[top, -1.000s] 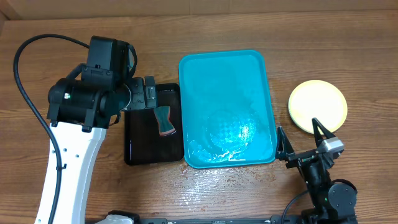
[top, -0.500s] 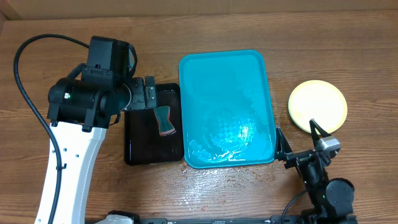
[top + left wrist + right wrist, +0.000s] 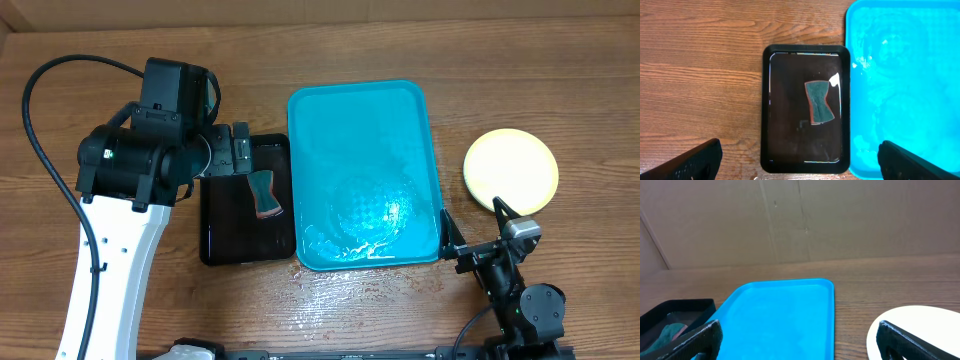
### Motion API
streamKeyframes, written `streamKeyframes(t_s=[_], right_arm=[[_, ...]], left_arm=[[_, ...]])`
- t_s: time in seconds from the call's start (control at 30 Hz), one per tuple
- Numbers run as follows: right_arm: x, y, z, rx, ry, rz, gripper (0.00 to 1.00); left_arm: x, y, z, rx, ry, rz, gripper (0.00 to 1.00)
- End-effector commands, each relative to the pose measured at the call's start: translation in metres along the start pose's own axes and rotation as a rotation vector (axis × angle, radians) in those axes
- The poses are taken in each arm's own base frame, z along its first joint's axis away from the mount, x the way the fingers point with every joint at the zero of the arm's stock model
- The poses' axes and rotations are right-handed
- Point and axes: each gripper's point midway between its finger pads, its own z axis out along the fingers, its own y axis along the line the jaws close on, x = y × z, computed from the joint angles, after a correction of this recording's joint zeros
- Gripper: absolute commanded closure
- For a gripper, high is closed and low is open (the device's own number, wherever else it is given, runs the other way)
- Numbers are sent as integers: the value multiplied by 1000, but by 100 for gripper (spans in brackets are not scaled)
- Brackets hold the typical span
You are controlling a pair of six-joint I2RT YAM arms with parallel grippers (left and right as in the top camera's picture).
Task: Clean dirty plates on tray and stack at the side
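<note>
Two grippers were wide open and both held nothing. The left gripper (image 3: 799,152) hung over the black tray (image 3: 765,110), and the right gripper (image 3: 797,340) was held well above the table by the near right corner of the tray (image 3: 360,130). The black tray, a glossy rectangle with rounded corners, held a thin layer of water and one sponge (image 3: 819,101), green on top with a reddish-brown edge and narrow at its middle. The tray was turquoise plastic with a raised rim, wet and shining, and touched the black tray's right side. The plates (image 3: 511,170) lay on the wooden table (image 3: 560,80) right of the tray, apart from it. They showed as one smooth, pale yellow disc, and I could not tell how many were under it.
</note>
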Motion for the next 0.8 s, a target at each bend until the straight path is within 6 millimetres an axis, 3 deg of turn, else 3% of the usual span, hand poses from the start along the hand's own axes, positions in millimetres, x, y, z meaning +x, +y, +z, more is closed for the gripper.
streamKeyframes(t_s=[0.0,0.33,0.57,0.7,0.77], right_arm=[[2,-4,0,17,-2,-1,0],[2,-4,0,17,-2,-1,0],[2,-4,0,17,-2,-1,0],[2,-4,0,17,-2,-1,0],[2,-4,0,17,-2,-1,0]], left_arm=[[-4,0,-2,-8,-15,13,0],[5,10,-17,-36,-37,35,0],[38,34,-36,-57,-90,-2,0],[28,54,-41,-40,-255,-92,0],[21,48,-45,27,-349,-34,0]])
